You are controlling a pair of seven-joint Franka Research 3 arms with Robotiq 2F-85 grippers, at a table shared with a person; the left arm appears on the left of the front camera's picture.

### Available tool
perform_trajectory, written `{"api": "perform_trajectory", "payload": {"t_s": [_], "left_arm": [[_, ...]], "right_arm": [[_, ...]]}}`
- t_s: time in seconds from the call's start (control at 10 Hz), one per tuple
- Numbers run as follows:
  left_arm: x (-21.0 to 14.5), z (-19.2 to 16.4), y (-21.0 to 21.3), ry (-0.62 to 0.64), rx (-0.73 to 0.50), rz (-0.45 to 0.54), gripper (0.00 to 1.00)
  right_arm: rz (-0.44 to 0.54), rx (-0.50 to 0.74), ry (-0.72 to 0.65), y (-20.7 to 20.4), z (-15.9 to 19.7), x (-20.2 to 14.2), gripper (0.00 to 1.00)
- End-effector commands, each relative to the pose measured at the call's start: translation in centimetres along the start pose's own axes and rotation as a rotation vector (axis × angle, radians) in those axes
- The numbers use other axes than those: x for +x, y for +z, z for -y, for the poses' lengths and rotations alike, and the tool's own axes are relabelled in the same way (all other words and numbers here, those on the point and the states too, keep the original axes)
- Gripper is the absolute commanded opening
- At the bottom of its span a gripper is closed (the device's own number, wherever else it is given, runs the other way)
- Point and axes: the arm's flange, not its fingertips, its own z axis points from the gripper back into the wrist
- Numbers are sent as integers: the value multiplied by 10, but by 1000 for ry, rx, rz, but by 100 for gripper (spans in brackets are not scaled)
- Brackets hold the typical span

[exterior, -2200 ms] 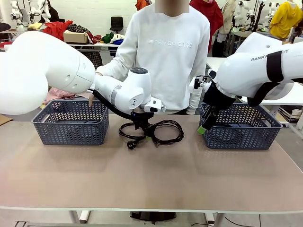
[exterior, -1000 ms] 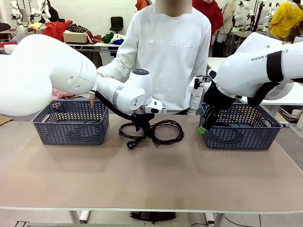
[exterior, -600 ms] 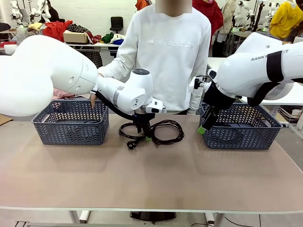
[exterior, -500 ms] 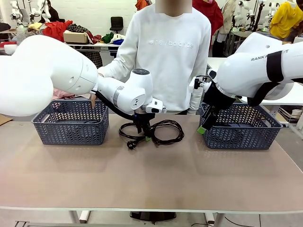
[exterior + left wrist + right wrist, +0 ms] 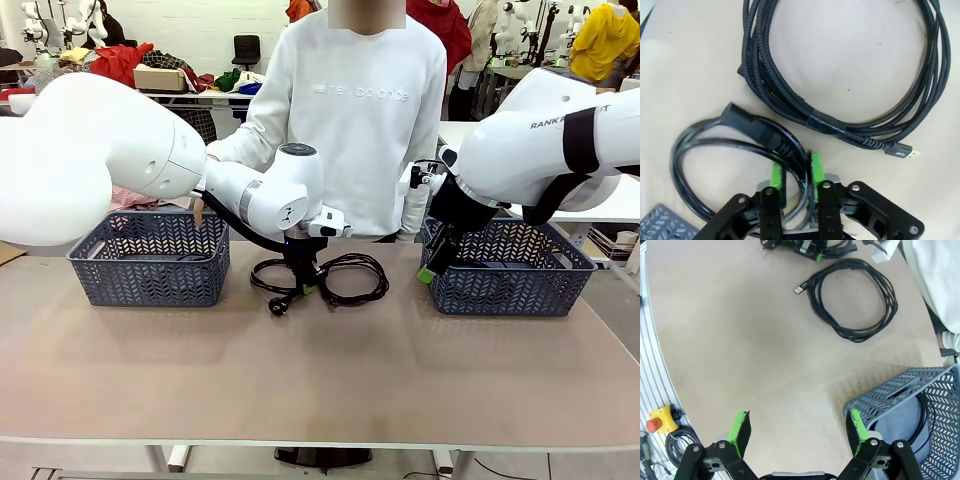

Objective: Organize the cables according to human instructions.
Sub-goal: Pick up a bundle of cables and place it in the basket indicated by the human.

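Observation:
Two cables lie at the table's far middle. One is a smooth black power cable (image 5: 692, 150) (image 5: 272, 292) with a chunky plug (image 5: 742, 120). My left gripper (image 5: 795, 175) (image 5: 305, 284) is shut on its strands, which sit between the green pads (image 5: 775, 176). Beside it lies a braided black cable (image 5: 840, 127) (image 5: 356, 276) (image 5: 855, 300), coiled and free. Another cable (image 5: 923, 416) rests inside the right basket (image 5: 890, 395). My right gripper (image 5: 799, 432) (image 5: 430, 266) hangs open over the table by that basket's near corner, holding nothing.
A grey basket (image 5: 150, 260) stands at the left and a second one (image 5: 510, 270) at the right. The person stands at the far side with a hand (image 5: 198, 210) at the left basket's back rim. An emergency-stop button (image 5: 660, 421) sits beyond the table edge.
My left gripper's jaws have closed on the power cable's strands. The right arm has stayed still.

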Motion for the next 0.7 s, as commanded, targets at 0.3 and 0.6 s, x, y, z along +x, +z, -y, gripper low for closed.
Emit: {"api": "perform_trajectory", "payload": {"t_s": [0.3, 0.6], "left_arm": [[-13, -5, 12, 87, -20, -15, 0], [-16, -2, 32, 111, 6, -29, 0]], "right_arm": [[2, -2, -1, 1, 0, 1, 100], [2, -2, -1, 1, 0, 1, 100]]}}
